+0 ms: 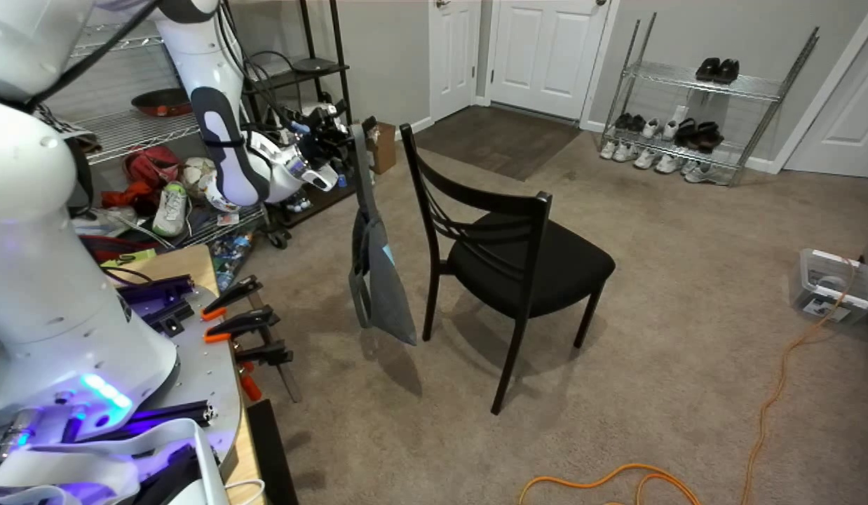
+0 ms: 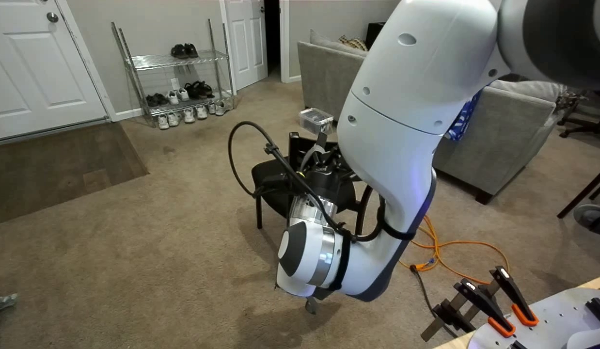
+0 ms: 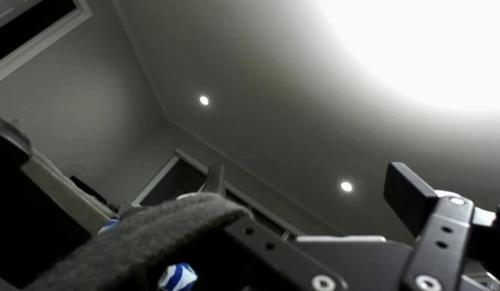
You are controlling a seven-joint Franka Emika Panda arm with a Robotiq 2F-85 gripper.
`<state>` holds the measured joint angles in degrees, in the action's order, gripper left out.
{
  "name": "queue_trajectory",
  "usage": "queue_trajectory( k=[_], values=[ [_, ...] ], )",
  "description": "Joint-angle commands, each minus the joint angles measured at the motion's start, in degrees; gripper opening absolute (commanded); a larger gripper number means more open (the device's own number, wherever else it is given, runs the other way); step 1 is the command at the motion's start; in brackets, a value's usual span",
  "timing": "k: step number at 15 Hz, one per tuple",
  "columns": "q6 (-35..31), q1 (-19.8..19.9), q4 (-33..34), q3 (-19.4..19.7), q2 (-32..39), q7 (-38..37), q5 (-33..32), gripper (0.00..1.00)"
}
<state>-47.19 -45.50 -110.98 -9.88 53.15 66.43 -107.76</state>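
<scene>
A grey fabric bag (image 1: 379, 270) with a long strap (image 1: 364, 168) hangs from my gripper (image 1: 351, 130), off the floor. In the wrist view my gripper (image 3: 312, 188) has its fingers wide apart. The grey strap (image 3: 165, 234) lies over the left finger; nothing shows between the fingertips. In an exterior view the gripper (image 2: 325, 157) is partly hidden by cables and the arm, and a bit of the strap (image 2: 311, 156) shows. A black chair (image 1: 529, 273) stands beside the bag, its backrest toward it; it also shows behind the gripper in an exterior view (image 2: 271, 177).
Black clamps (image 1: 241, 322) stick out from the robot's table edge (image 1: 246, 435). A wire shelf (image 1: 136, 133) and a black rack (image 1: 315, 70) stand near the arm. A shoe rack (image 1: 707, 81), a plastic bin (image 1: 833, 284), an orange cord (image 1: 767, 400) and a sofa (image 2: 503, 140) are farther off.
</scene>
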Motion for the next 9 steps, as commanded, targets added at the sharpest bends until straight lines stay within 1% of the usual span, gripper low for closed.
queue_trajectory(
  k=[1, 5, 9],
  values=[
    [-0.5, 4.3, -5.2, -2.9, -2.5, -5.9, 4.1, 1.00],
    [-2.3, 9.0, -6.8, -4.5, -1.9, -8.7, 6.4, 1.00],
    [-5.9, 14.2, -7.8, -5.5, -2.0, -9.6, 6.0, 1.00]
  ],
)
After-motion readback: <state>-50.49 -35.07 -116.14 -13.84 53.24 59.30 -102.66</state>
